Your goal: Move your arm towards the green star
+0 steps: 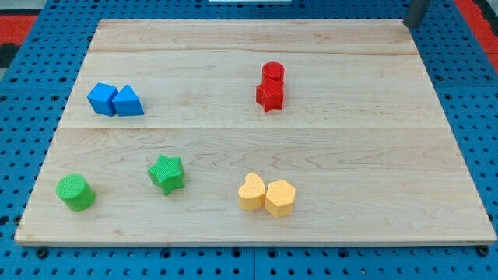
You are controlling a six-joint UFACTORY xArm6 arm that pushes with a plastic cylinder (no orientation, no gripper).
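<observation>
1. A green cylinder (75, 192) is sitting at the view's lower left on the wooden board (233, 140).
2. Two blue blocks (115, 100) are touching, upper left.
3. The green star (166, 173) is lying just right of the cylinder (apart from it).
4. Two yellow blocks (267, 195) are touching, bottom centre.
5. Two red blocks (271, 85) are standing together above.
6. My tip (410, 23) is hanging at the top right corner, touching nothing, well apart from the star.

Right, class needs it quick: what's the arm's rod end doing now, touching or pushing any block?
My tip: at the view's top right edge, touching nothing, far from the green star.
</observation>
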